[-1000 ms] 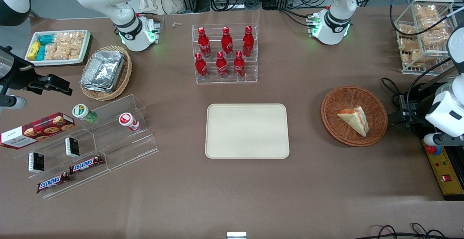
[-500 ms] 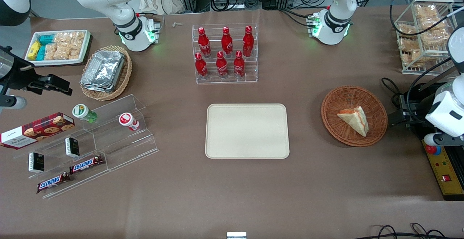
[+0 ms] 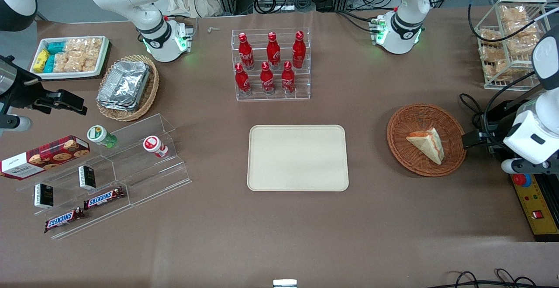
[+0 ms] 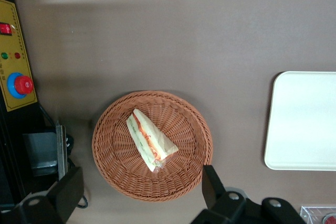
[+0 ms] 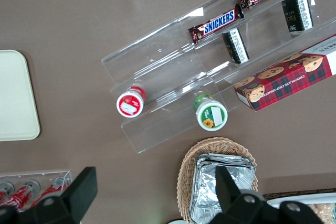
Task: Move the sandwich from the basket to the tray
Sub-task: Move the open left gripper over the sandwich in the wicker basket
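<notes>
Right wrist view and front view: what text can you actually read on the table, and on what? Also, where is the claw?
"SNICKERS": two chocolate bars on the clear stepped stand.
Cookie box: white label print too small to read.
Red bottles: white script too blurred to read.
Black packets: unreadable.
Sandwich, basket, tray: no text.
Claw: open, at the basket's edge toward the working arm's end.

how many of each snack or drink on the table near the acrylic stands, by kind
red cola bottles: 6
snickers bars: 2
small dark boxes: 2
small cups: 2
cookie box: 1
total: 13
The gripper, jaws open, hangs beside the basket holding the sandwich.
</notes>
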`<state>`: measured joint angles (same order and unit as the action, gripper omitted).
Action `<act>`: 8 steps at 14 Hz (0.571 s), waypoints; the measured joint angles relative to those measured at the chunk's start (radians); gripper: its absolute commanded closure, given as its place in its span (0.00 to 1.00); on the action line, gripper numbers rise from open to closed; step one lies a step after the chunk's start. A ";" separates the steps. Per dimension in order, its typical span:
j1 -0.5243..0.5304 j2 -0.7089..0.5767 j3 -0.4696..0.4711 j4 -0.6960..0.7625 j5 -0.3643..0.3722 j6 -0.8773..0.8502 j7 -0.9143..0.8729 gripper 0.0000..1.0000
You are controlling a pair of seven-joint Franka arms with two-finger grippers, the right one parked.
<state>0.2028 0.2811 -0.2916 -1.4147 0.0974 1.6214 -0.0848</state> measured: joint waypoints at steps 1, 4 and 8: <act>0.001 -0.006 0.000 -0.014 0.000 -0.001 0.000 0.00; 0.026 -0.055 0.001 -0.116 -0.006 0.042 -0.001 0.00; 0.073 -0.159 0.002 -0.330 -0.018 0.157 -0.001 0.00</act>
<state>0.2760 0.1224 -0.2892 -1.7450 0.0796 1.7780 -0.0859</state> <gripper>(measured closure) 0.000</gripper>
